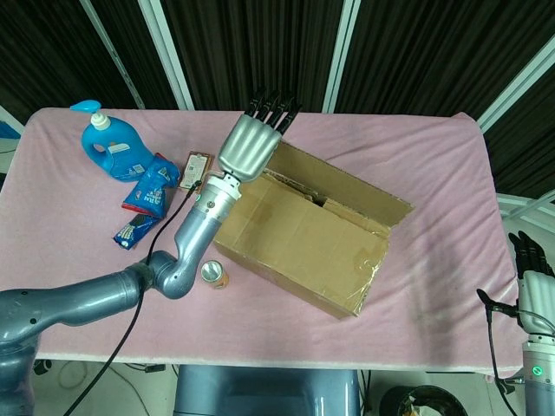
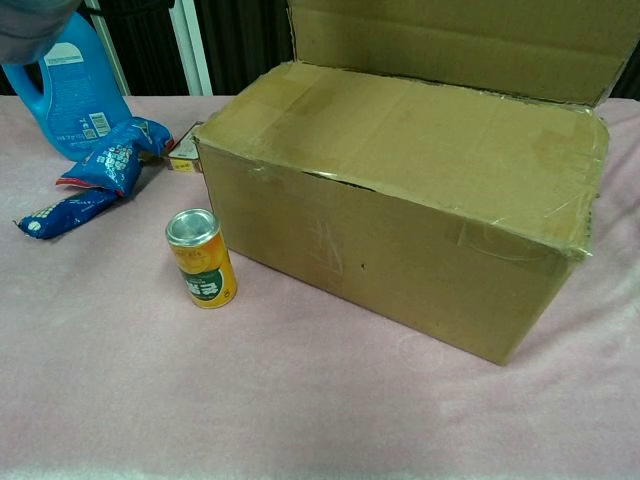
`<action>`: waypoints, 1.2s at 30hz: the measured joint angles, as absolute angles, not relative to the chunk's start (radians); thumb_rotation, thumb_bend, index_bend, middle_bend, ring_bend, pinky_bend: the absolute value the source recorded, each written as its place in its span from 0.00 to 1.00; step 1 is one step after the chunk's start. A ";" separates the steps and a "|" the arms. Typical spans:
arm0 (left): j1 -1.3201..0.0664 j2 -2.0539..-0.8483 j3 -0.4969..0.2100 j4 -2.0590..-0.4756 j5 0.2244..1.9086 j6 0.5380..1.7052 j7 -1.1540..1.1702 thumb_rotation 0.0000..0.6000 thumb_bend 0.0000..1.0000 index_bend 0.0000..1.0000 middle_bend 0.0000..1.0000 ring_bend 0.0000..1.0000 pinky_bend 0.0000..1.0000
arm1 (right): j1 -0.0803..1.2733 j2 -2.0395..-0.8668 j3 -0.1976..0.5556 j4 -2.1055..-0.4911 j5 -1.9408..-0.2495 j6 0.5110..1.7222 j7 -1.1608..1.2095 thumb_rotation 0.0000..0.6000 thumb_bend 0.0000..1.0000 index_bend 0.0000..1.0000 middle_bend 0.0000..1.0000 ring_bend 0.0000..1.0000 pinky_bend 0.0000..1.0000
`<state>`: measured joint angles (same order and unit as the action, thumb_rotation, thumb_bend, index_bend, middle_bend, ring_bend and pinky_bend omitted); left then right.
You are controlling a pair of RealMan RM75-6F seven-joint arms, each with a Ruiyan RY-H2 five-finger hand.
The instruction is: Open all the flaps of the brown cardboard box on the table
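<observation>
The brown cardboard box (image 1: pixel 303 238) sits at the centre of the pink worktop (image 1: pixel 434 165), its far flap (image 2: pixel 450 45) raised upright and the near flap lying flat. The left hand (image 1: pixel 253 146) is at the flap's upper left corner, fingers (image 1: pixel 270 108) extended together, gripping nothing. The right hand (image 1: pixel 536 290) rests at the lower right edge, fingers straight, empty. A can (image 2: pixel 202 258) stands just left of the box.

Your left hand (image 1: pixel 254 143) sits high at the box's (image 1: pixel 299 238) far left corner, against the raised flap (image 2: pixel 455 45) — that flap walls off the far side. The can (image 2: pixel 203 258) stands just beside the box's near left corner; snack bags (image 2: pixel 95 180) and bottle (image 1: pixel 108 147) crowd further left. Right of the box the cloth (image 1: pixel 434 286) looks open, though your right hand (image 1: pixel 533 286) is at its edge.
</observation>
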<state>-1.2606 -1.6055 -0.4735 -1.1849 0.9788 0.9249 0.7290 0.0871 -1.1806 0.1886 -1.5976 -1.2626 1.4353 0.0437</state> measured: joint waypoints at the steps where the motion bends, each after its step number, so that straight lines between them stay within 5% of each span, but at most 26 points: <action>1: -1.284 -1.621 -0.478 -1.131 0.978 0.913 0.723 1.00 0.37 0.00 0.00 0.00 0.00 | 0.087 -1.181 0.190 -1.598 -1.259 1.435 0.043 1.00 0.21 0.00 0.00 0.00 0.22; 10: -1.438 -1.766 -0.501 -0.714 0.971 0.832 0.623 1.00 0.36 0.00 0.00 0.00 0.00 | 0.084 -1.184 0.194 -1.594 -1.247 1.440 0.017 1.00 0.21 0.00 0.00 0.00 0.22; 14: -1.423 -1.758 -0.496 -0.699 0.979 0.846 0.577 1.00 0.30 0.00 0.00 0.00 0.00 | 0.084 -1.190 0.186 -1.584 -1.256 1.443 -0.002 1.00 0.21 0.00 0.00 0.00 0.22; 18: -1.356 -1.692 -0.482 -0.850 0.984 0.885 0.555 1.00 0.24 0.00 0.00 0.00 0.00 | 0.087 -1.189 0.183 -1.589 -1.252 1.432 -0.016 1.00 0.21 0.00 0.00 0.00 0.22; 29: -0.948 -1.309 -0.353 -1.641 1.031 1.136 0.507 1.00 0.20 0.00 0.00 0.00 0.00 | 0.097 -1.164 0.186 -1.622 -1.260 1.431 -0.063 1.00 0.21 0.00 0.00 0.00 0.22; 36: -0.658 -1.137 -0.191 -1.810 1.165 1.355 0.411 1.00 0.18 0.00 0.00 0.00 0.00 | 0.112 -1.139 0.194 -1.682 -1.258 1.426 -0.116 1.00 0.21 0.00 0.00 0.00 0.22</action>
